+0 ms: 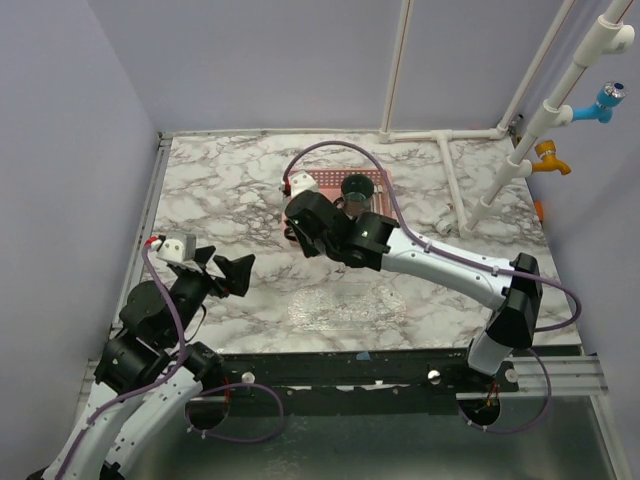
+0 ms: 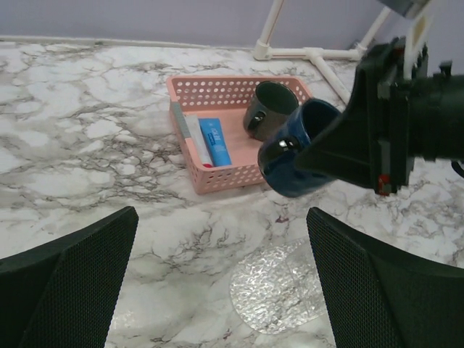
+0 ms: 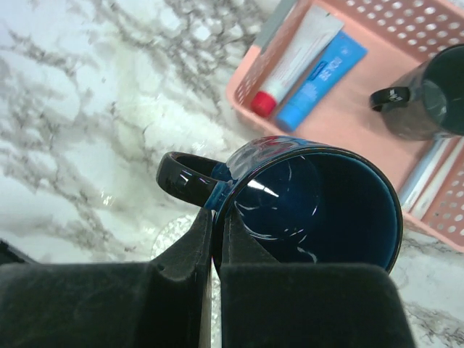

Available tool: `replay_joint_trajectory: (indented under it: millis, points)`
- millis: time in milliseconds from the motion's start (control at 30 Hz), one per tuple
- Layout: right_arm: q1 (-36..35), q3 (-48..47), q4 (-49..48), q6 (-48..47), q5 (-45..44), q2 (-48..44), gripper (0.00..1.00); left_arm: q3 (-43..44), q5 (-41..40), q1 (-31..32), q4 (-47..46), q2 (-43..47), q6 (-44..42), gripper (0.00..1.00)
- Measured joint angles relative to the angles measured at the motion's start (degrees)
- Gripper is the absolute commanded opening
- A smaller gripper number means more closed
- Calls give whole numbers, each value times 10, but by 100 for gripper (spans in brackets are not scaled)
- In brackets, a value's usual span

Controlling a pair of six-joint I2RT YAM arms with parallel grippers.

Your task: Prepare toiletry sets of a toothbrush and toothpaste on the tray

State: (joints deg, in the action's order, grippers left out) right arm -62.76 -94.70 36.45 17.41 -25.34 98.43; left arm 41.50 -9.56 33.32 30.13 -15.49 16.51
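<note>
1. Gripping: the right gripper [image 3: 215,232] is clenched on the navy mug [image 2: 293,170], fingers pinching one wall of the rim right beside the handle.
2. Left gripper [image 1: 222,265] is spread wide and holds nothing; it hangs well apart from the mug.
3. Mug location: in the air at the near corner of the pink basket [image 2: 225,177], between the basket and the clear tray [image 2: 279,290], not on the tray yet.
4. Inside the basket: dark green mug [image 2: 270,109], blue tube [image 2: 215,141], white red-capped tube [image 3: 293,61]. Can't pick out the toothbrush for sure.
5. Risk: a thin one-wall pinch on glossy ceramic, so the mug could swivel or slip.
6. Risk: the tray barely shows against the marble, so the mug may land half on its edge and rock.
7. Risk: released while tilted, it could tip.
8. Orientation: the mouth faces the right wrist camera and the base points away and down. Its mouth-to-base axis is tilted off upright and the handle sticks out sideways.
</note>
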Motion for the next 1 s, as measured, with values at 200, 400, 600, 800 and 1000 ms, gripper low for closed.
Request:
replay_joint_trajectory:
  millis: [200,400,600,800,1000]
  points:
    - [-40,47,-4,-5,36,-18,0,0,-64,0,7,24,7,99]
    - [-89,64,-1,-6,49,-15,1,0,-131,0,13,63,18,99]
    - [-119,64,-2,-5,64,0,1,-8,-176,0,8,120,25,99]
    - [-130,66,-1,2,70,38,1,-20,-195,0,5,143,26,99]
    - [-132,70,1,14,70,58,1,-21,-197,0,4,143,26,99]
